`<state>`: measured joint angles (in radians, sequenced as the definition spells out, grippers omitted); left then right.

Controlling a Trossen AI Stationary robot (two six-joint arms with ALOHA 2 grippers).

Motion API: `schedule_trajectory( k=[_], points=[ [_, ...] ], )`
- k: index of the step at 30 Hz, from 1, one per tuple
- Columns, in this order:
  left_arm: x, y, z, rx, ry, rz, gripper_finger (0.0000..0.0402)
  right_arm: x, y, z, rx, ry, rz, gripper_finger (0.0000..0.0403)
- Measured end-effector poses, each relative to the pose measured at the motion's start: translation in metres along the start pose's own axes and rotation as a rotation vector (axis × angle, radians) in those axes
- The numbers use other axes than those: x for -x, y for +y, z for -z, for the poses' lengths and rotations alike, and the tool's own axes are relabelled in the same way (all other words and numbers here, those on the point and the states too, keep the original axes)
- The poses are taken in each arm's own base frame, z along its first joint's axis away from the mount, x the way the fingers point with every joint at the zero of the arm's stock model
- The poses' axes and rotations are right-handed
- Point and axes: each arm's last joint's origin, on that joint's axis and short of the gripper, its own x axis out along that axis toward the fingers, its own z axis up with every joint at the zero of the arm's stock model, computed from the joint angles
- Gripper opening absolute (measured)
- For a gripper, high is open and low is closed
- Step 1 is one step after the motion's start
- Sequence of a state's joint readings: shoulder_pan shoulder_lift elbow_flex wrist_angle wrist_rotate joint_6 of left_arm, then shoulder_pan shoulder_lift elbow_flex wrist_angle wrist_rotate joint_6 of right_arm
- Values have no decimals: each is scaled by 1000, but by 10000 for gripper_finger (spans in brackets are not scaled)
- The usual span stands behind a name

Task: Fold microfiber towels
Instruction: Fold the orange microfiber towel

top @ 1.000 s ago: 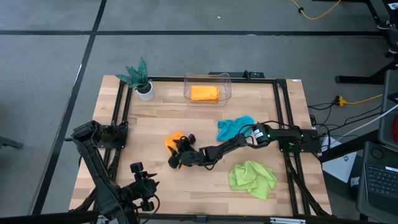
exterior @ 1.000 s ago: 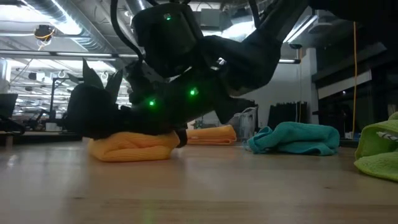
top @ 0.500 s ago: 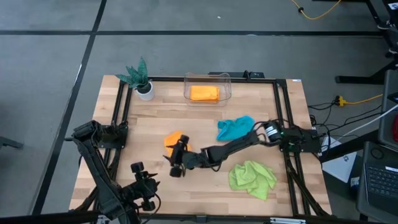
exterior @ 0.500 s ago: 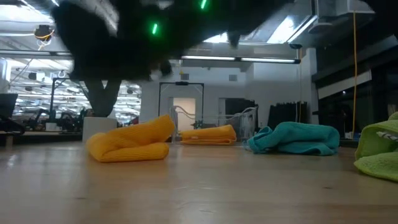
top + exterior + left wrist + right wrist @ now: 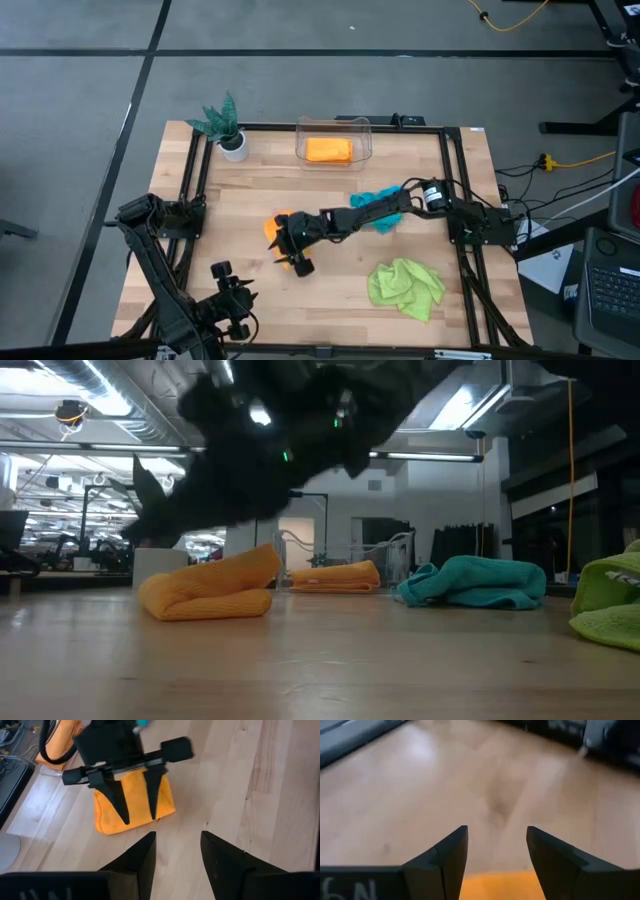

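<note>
A folded orange towel lies left of the table's middle, and in the low view its top layer sticks up at one end. My right gripper hovers open just above this towel, its fingers pointing down at a slant and clear of the cloth. A crumpled teal towel lies partly under the right arm. A crumpled lime green towel lies near the front right. My left gripper waits open at the table's near left corner.
A clear container at the far edge holds a second folded orange towel. A potted plant stands at the far left corner. Bare wood shows between the orange towel and the near edge.
My right gripper has risen off the orange towel, which it was pressing down a second ago. It has rolled its wrist and swung a little toward the near edge. The towel stays folded in place, and its top layer has sprung up at one end.
</note>
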<state>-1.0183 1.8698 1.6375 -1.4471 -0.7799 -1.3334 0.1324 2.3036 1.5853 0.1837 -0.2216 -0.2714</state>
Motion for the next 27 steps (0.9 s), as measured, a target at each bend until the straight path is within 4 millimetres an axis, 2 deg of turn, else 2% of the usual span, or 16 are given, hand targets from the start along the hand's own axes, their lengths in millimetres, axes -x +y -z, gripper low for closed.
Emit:
schedule_trajectory(
  k=[4,8,13,15,21,24,27],
  points=[
    [0,0,0,-1,-1,0,147,-5,-14,22,-32,21,-50,205],
    [-1,0,-1,1,-4,-4,147,-23,-19,52,-66,19,-53,205],
    [-2,1,-2,5,-9,-9,147,-41,-20,72,-228,-23,75,205],
    [-2,1,-2,5,-9,-9,147,-44,-19,74,-313,-33,174,205],
    [-2,1,-2,5,-9,-9,147,-46,-6,69,-629,-151,680,205],
    [-2,1,-2,4,-9,-9,147,-48,8,64,-694,-237,781,205],
    [-2,1,-2,4,-9,-9,147,-51,27,57,-680,-262,784,205]
  ],
)
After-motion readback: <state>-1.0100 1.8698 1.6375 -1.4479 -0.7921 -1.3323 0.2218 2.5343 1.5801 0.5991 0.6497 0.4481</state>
